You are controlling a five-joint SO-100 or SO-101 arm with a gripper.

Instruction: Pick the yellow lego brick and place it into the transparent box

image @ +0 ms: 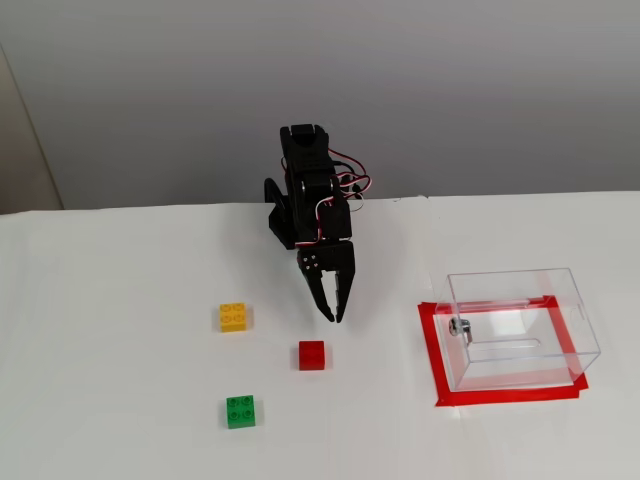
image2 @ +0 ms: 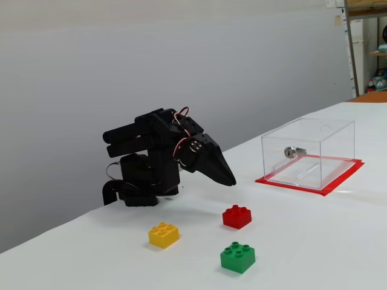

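Yellow lego brick [image: 233,317] sits studs-up, well apart from the empty, upright transparent box [image: 520,330].

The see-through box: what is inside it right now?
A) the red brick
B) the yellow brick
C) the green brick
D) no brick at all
D: the transparent box holds no brick, while the yellow lego brick, red brick and green brick all sit out on the table.

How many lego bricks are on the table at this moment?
3. The yellow lego brick lies left of the gripper in a fixed view, the red brick just below the gripper, and the green brick nearest the camera. None appears hidden.
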